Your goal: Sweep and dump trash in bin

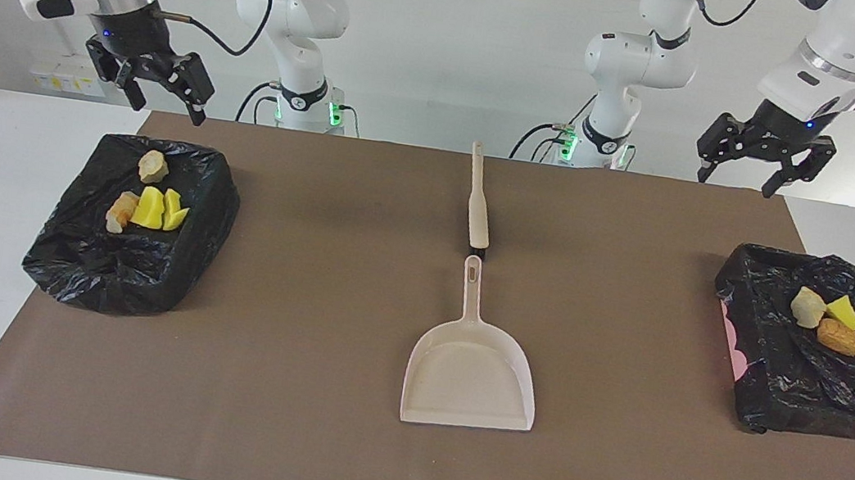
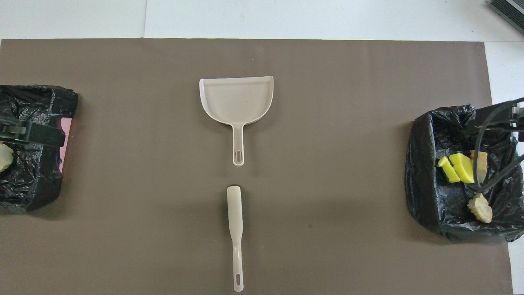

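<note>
The trash lies in two black-bagged bins. In the bin (image 1: 100,279) (image 2: 421,176) at the right arm's end are yellow sponge pieces (image 1: 159,210) (image 2: 457,168), a tan chunk (image 1: 121,210) and a beige lump (image 1: 152,167) (image 2: 480,208). The bin (image 1: 828,400) (image 2: 37,184) at the left arm's end holds a pale lump (image 1: 807,307), a yellow piece (image 1: 845,311) and an orange chunk (image 1: 840,337). My right gripper (image 1: 169,111) hangs open and empty over its bin. High over the mat's edge, my left gripper (image 1: 735,184) is open and empty too.
A beige dustpan (image 1: 472,374) (image 2: 236,100) lies mid-mat, its mouth pointing away from the robots. The beige brush (image 1: 480,197) (image 2: 234,217) lies in line with its handle, nearer to the robots. A brown mat (image 1: 299,339) covers the white table.
</note>
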`<state>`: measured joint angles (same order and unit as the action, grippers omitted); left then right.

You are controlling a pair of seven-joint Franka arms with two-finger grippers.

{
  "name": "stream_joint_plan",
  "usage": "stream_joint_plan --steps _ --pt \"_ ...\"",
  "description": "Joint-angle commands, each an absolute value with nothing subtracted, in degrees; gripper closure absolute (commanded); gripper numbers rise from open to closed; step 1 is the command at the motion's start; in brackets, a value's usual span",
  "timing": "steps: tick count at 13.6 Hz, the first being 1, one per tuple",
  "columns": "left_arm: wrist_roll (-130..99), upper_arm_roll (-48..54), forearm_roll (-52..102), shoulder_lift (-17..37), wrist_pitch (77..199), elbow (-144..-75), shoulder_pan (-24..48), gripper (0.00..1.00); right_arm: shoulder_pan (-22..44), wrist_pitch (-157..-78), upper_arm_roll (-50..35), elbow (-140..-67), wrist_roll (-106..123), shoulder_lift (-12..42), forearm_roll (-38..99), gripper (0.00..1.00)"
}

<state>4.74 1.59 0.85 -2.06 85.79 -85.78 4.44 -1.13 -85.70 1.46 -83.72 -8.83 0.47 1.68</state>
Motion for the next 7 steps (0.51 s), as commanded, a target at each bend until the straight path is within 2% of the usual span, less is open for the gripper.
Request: stream_joint_plan --steps 1,7 --pt "4.9 2.6 1.0 -2.0 84.6 -85.2 2.5 0.00 -1.4 -86.0 1.2 -83.8 -9.8 0.4 2.5 0.00" --pt "5.3 2.6 1.0 -2.8 85.1 -86.6 2.5 0.00 -1.4 -86.0 1.2 -84.3 -9.5 0.1 2.5 0.00"
